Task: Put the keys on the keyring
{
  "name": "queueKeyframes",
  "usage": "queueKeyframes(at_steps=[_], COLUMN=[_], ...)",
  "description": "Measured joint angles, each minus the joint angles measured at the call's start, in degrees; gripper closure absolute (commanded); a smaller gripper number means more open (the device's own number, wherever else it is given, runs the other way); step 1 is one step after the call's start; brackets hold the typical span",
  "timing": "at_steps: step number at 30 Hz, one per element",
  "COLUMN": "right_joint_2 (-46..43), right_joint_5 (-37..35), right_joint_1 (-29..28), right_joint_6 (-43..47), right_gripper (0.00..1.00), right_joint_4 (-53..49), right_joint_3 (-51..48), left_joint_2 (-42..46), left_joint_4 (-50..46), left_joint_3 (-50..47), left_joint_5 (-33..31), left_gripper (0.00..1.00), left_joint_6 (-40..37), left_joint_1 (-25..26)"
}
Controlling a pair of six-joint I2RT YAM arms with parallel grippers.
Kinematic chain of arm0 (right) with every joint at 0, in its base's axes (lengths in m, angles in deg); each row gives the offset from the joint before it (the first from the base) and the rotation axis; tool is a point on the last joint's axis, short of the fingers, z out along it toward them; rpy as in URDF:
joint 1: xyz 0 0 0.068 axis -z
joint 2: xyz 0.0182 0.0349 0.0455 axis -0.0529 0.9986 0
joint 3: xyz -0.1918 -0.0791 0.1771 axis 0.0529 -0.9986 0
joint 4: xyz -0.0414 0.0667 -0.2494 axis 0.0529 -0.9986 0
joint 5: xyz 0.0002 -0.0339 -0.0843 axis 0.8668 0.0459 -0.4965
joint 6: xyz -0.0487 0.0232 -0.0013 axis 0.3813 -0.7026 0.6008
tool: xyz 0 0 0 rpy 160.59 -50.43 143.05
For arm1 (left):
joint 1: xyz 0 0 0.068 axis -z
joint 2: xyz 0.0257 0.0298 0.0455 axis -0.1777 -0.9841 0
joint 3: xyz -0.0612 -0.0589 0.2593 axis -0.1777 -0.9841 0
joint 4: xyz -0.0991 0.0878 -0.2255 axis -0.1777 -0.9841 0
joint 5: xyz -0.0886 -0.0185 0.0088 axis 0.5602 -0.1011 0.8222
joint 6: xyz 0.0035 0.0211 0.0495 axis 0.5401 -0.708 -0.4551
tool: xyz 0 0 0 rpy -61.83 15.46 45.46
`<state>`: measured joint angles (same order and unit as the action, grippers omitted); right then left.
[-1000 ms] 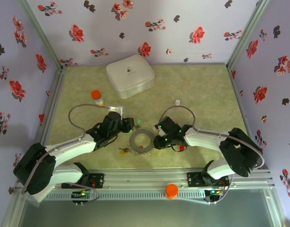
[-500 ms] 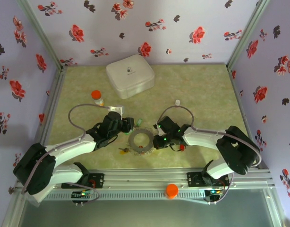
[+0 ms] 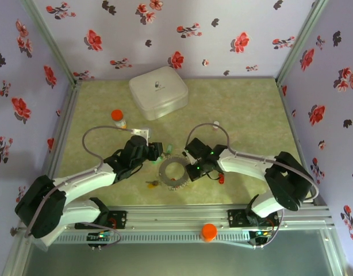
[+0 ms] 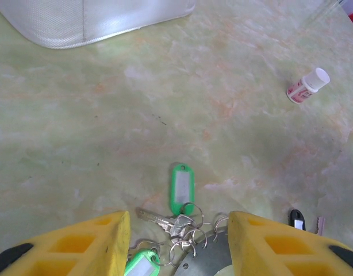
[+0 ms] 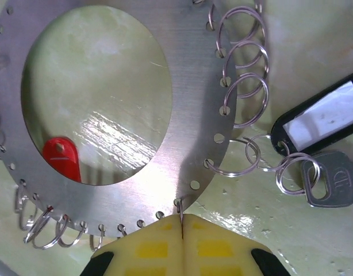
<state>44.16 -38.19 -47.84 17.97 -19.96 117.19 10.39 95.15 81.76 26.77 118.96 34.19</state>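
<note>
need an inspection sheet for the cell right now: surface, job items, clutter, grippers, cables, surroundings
Surface: green marbled table, no spills seen.
Job's things: keyring between the two grippers; green-tagged keys and a black-tagged key beside it; red tag seen through its opening.
Clutter: white case, orange-capped bottle, small white-capped bottle.
Grippers: left gripper jaws open over the green-tagged keys; right gripper jaws shut at the keyring's rim.
Cables: a grey cable loops off each arm.
Surroundings: floral walls, metal front rail, orange object on it.

R pincer [image 5: 181, 219] now closed on keyring [image 5: 194, 115].
</note>
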Motion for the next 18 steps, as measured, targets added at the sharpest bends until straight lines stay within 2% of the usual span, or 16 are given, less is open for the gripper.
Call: queueKeyframes(at_steps=[6, 9, 11, 15, 18], right_joint_2=[4.2, 5.2, 5.7, 6.5, 6.5], right_joint_5=[-2.7, -3.3, -3.6, -3.8, -3.7], right_joint_1=[-1.3, -1.5, -1.6, -1.6, -1.6], right_joint_6=[3.3, 4.2, 4.7, 4.9, 5.0], right_gripper=[1.0, 0.9, 0.88, 0.89, 0.95], right_joint_4=[-2.9, -3.5, -3.7, -4.3, -4.3], right_joint_3=[3.2, 4.2, 4.5, 4.5, 4.5], left_joint_2=[1.7, 2.3, 2.6, 2.6, 2.6], left_joint_4=[-0.3, -0.5, -0.6, -0.6, -0.6], left_joint_3=[0.0, 0.0, 0.0, 0.0, 0.0], left_joint_5=[-0.8, -1.2, -1.5, -1.9, -1.9], left_gripper=[0.52, 0.52, 0.52, 0.52, 0.52], left_joint_6=[-0.4, -0.6, -0.8, -1.1, -1.3], left_joint_1=[0.0, 0.0, 0.0, 0.0, 0.0])
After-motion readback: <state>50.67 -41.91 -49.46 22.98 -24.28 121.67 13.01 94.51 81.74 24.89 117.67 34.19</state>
